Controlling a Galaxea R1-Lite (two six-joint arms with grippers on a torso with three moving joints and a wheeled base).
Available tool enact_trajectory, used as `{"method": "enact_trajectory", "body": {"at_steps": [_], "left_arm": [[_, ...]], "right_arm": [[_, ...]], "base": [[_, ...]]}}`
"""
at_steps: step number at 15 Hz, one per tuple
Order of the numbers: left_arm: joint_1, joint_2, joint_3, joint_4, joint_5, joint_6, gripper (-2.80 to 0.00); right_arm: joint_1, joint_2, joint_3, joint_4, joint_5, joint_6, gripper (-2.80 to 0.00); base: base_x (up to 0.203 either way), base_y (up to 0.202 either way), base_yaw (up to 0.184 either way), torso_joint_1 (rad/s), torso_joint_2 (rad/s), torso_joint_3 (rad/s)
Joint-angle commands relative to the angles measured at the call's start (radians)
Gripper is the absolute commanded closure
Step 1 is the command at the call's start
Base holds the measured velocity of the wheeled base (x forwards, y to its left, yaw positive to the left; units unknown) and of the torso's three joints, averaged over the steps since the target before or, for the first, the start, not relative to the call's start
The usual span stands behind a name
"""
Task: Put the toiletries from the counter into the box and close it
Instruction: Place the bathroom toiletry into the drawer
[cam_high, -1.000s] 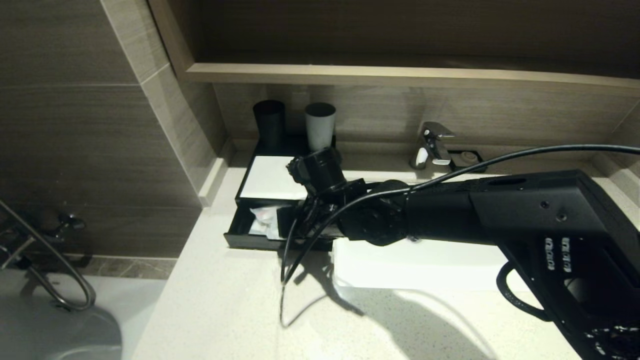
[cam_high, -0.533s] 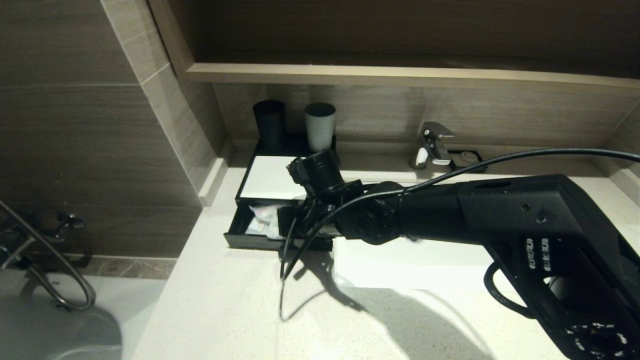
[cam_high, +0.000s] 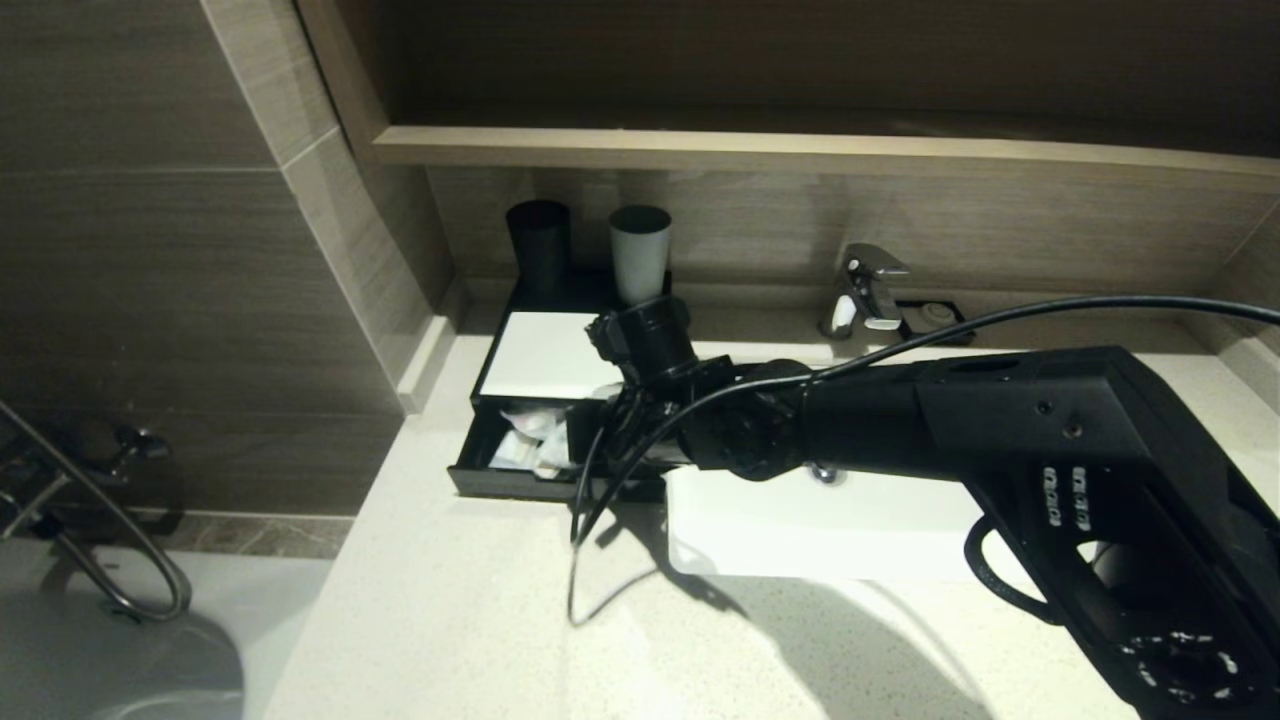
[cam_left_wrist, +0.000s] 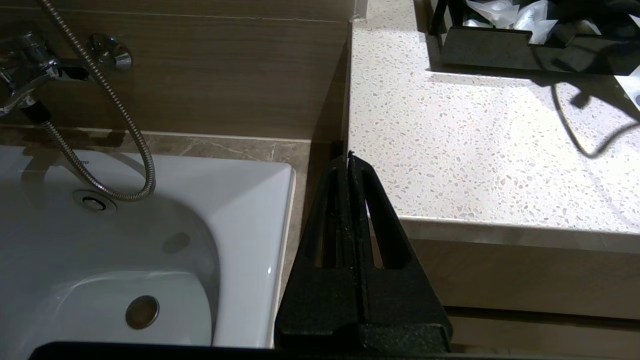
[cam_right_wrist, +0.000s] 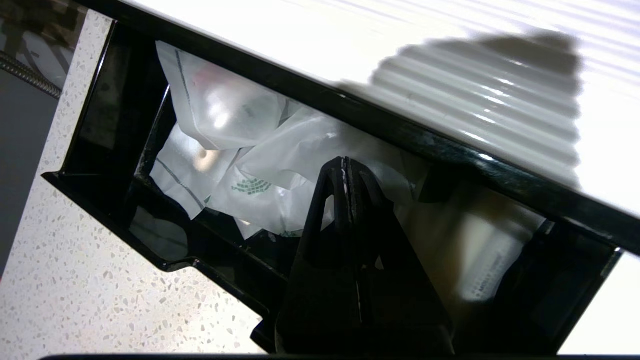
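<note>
The black box (cam_high: 505, 484) stands at the counter's back left, its drawer pulled open under a white top (cam_high: 545, 355). Several white plastic toiletry packets (cam_high: 530, 445) lie in the drawer. My right gripper (cam_high: 603, 440) hangs over the drawer's right half, largely hidden under its wrist. In the right wrist view the right gripper (cam_right_wrist: 345, 162) is shut and empty, just above the packets (cam_right_wrist: 240, 150), with a pale packet (cam_right_wrist: 480, 250) beside it. My left gripper (cam_left_wrist: 348, 156) is shut and parked low, off the counter's left front corner; the box (cam_left_wrist: 500, 47) lies far ahead of it.
A black cup (cam_high: 538, 245) and a grey cup (cam_high: 640, 250) stand on the back part of the box. A faucet (cam_high: 865, 285) and white sink basin (cam_high: 830, 520) lie right of it. A loose cable (cam_high: 585, 540) hangs over the speckled counter (cam_high: 450, 620). A bathtub (cam_left_wrist: 150, 240) lies left.
My right arm has shifted a little to the right and back over the drawer, uncovering more of the white packets. The left arm has not moved.
</note>
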Motion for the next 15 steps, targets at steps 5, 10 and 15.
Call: {"method": "enact_trajectory", "body": {"at_steps": [5, 10, 15], "left_arm": [[0.000, 0.000, 0.000, 0.000, 0.001, 0.000, 0.00], [0.000, 0.000, 0.000, 0.000, 0.001, 0.000, 0.00], [0.000, 0.001, 0.000, 0.000, 0.000, 0.000, 0.00]], "right_arm": [[-0.003, 0.001, -0.007, -0.031, 0.001, -0.003, 0.00], [-0.001, -0.050, -0.002, -0.020, 0.001, 0.000, 0.00], [0.014, -0.110, 0.032, 0.016, 0.000, 0.008, 0.00]], "base": [[0.000, 0.000, 0.000, 0.000, 0.00, 0.000], [0.000, 0.000, 0.000, 0.000, 0.00, 0.000], [0.000, 0.000, 0.000, 0.000, 0.00, 0.000]]}}
